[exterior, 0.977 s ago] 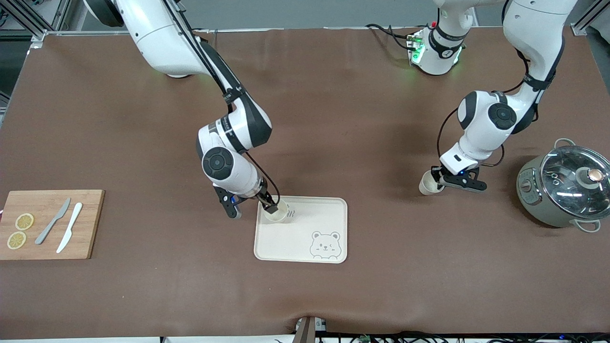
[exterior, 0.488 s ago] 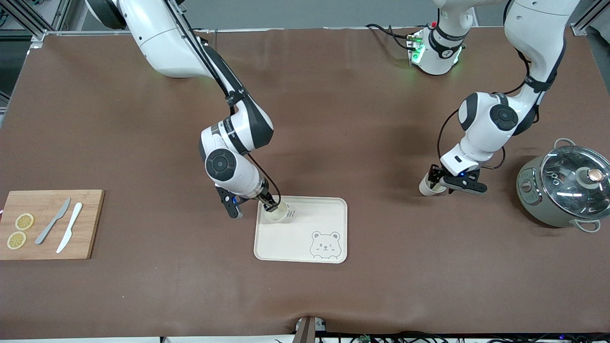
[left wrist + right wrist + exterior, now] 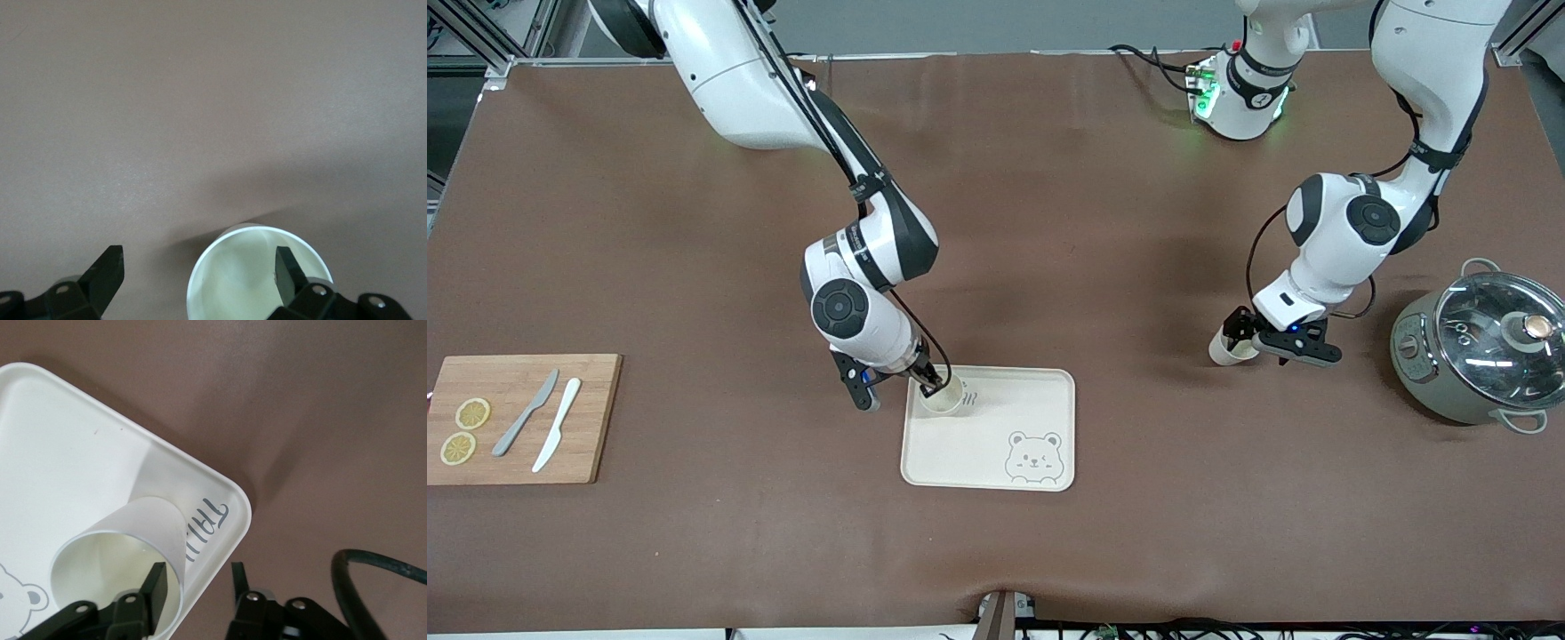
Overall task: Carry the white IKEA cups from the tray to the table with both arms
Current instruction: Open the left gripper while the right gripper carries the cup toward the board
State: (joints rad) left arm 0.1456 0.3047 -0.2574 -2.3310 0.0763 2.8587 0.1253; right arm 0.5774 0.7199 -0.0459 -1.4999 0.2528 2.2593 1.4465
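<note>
two white cups were in view: one (image 3: 944, 399) stood in the corner of the single bear tray (image 3: 996, 453) farthest from the front camera, with the right tool (image 3: 930, 386) pinching its rim, one finger (image 3: 155, 589) inside and one outside. the other cup (image 3: 1224, 348) stood on the bare counter (image 3: 1049, 222), between the tray and the one lidded pot (image 3: 1480, 351), its wall between the left tool's open fingers (image 3: 290, 277), not held. one wooden board (image 3: 520, 418) at the right arm's end of the counter carried two knives and two lemon slices.
</note>
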